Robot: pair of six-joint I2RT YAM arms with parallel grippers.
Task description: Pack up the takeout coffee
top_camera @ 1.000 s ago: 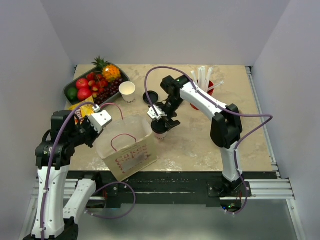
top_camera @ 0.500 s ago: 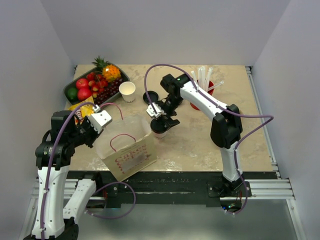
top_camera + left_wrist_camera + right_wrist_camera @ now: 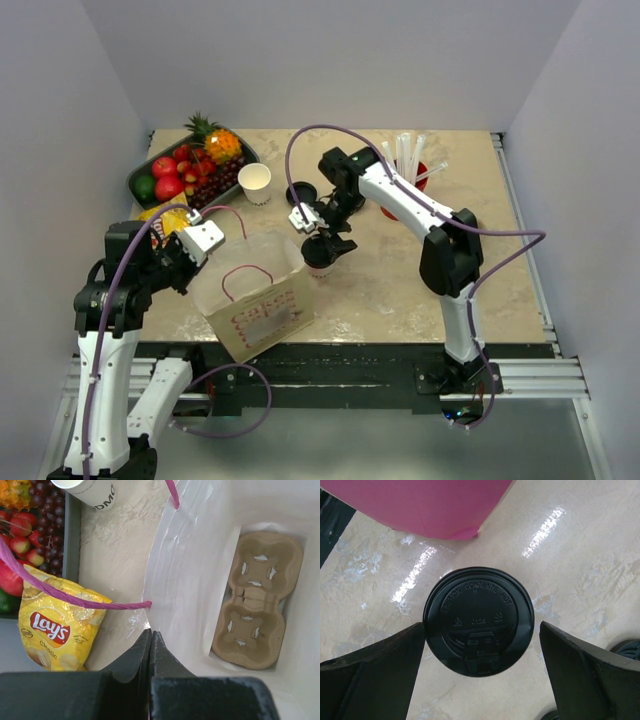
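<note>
The takeout coffee (image 3: pixel 318 256), a paper cup capped with a black lid (image 3: pixel 479 620), stands on the table just right of the paper bag (image 3: pixel 256 296). My right gripper (image 3: pixel 321 232) hovers over it, open; in the right wrist view the right gripper (image 3: pixel 482 625) has a finger on each side of the lid, gripping nothing. My left gripper (image 3: pixel 204 236) is shut on the bag's rim (image 3: pixel 160 595), holding the bag's mouth open. A cardboard cup carrier (image 3: pixel 257 600) lies at the bottom of the bag.
A second white cup (image 3: pixel 254 181) without a lid and a loose black lid (image 3: pixel 302 192) sit behind the bag. A fruit tray (image 3: pixel 143 172) and a yellow chips bag (image 3: pixel 55 625) lie at the left. A red cup of straws (image 3: pixel 418 172) stands behind the right arm.
My right gripper has shifted slightly left and back above the lidded cup, which stays in place. The left arm and the bag have not moved.
</note>
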